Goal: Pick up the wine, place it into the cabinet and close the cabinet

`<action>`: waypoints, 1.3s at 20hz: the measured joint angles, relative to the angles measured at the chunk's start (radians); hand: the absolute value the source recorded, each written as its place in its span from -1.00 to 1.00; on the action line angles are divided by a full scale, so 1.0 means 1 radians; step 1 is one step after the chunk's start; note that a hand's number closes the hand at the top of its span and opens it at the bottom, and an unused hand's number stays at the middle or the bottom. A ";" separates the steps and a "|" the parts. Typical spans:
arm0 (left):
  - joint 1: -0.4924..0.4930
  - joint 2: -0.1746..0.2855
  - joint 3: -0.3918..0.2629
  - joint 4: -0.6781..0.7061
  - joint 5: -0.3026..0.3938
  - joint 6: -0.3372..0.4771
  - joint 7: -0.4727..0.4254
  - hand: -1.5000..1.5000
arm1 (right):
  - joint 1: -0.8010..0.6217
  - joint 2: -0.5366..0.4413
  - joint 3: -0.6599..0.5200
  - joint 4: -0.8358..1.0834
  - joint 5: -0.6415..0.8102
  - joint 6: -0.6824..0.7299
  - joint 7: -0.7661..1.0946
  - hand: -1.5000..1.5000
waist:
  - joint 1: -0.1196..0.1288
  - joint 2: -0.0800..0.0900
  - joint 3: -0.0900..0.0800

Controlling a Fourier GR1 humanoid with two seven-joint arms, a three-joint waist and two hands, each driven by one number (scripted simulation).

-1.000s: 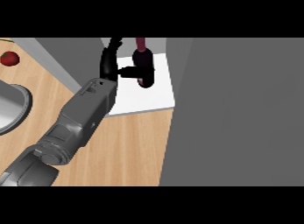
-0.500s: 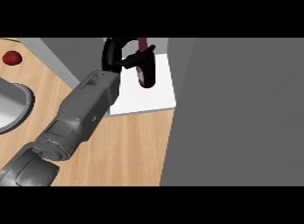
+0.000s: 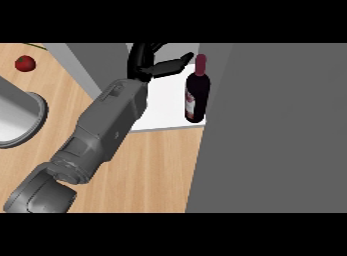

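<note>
The wine bottle (image 3: 195, 95), dark red with a pale label, rests on the white floor of the cabinet (image 3: 161, 112), close against the big grey panel on the right. My left hand (image 3: 148, 64) is just left of the bottle's neck, open, with fingers spread and one fingertip nearly touching the neck. Nothing is between its fingers. The grey forearm (image 3: 109, 125) runs up from the lower left across the wooden counter. My right hand does not show.
A large grey cabinet panel (image 3: 279, 130) fills the right side. A grey cabinet wall (image 3: 87, 65) stands left of the white floor. On the wooden counter (image 3: 154, 170) sit a small red fruit (image 3: 24, 63) and a grey round vessel (image 3: 13, 120) at far left.
The hand was curled round the bottle before; it has now let go, and the bottle has shifted slightly right and stands free on the cabinet floor.
</note>
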 measured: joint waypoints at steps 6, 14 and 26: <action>0.005 -0.019 0.002 -0.015 0.002 -0.039 0.013 -1.00 | 0.035 -0.025 -0.023 -0.007 -0.001 -0.008 -0.005 -1.00 | 0.022 -0.010 0.001; 0.057 -0.026 -0.027 -0.098 0.027 -0.071 0.046 -1.00 | 0.071 -0.040 -0.019 -0.012 0.003 -0.031 -0.025 -1.00 | 0.044 -0.023 0.001; 0.312 -0.028 -0.170 -0.396 0.117 -0.136 0.100 -1.00 | 0.094 -0.063 -0.043 -0.011 0.001 -0.049 -0.020 -1.00 | 0.078 -0.035 0.000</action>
